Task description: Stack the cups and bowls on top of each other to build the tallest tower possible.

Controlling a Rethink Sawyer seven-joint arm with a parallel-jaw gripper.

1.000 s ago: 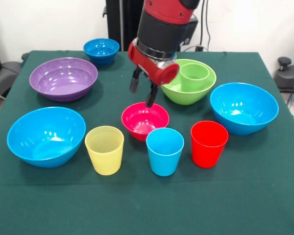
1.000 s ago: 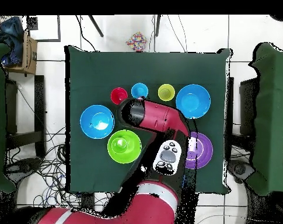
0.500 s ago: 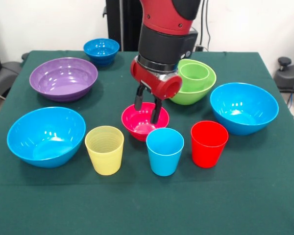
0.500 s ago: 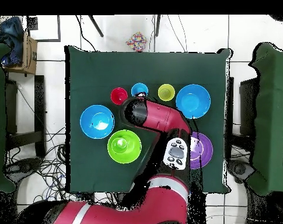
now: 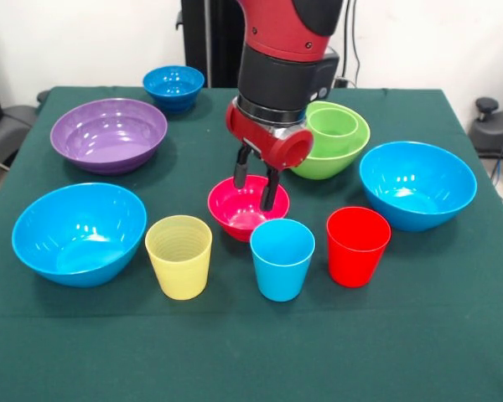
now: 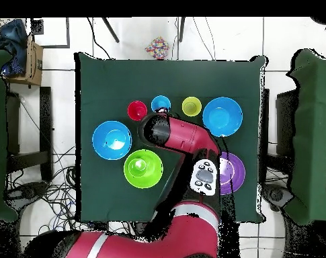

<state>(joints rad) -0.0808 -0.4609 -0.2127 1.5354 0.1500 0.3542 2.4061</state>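
Tower so far: large glossy lime-green plastic bowl [image 5: 323, 149] with the smooth green plastic tumbler [image 5: 333, 126] standing upright inside it, toward 1 o'clock on the desk [image 5: 251, 352] in the front view. Bowl as base makes sense: wide footprint, and the cup is nested low so it can't tip.

Small glossy pink-red plastic bowl [image 5: 239, 213] sits mid-desk, just at 7 o'clock of the green bowl. The claw [image 5: 256, 186] is above it, fingers apart, one finger [image 5: 269, 191] above the bowl, the other [image 5: 241, 172] also over the opening. Not clamped on anything. My read: it's lining up a rim pinch on the pink-red bowl as the next tower piece, being the closest loose piece to the base.

Front row, loose, upright and spaced apart for clean access: pale yellow ribbed plastic tumbler [image 5: 178, 256] at 7 o'clock, light blue plastic tumbler [image 5: 282, 259] at 6, just beside the pink-red bowl, and red plastic tumbler [image 5: 357, 245] at 5.

Outer ring: large light blue plastic bowls at 8 o'clock [image 5: 79, 233] and 3 o'clock [image 5: 417, 184], wide purple plastic bowl [image 5: 109, 134] at 10, small dark blue plastic bowl [image 5: 173, 87] at 11.

Overhead view: arm covers the pink-red bowl; claw not visible there.

Risk: blue tumbler is close to the claw's near side on lift.
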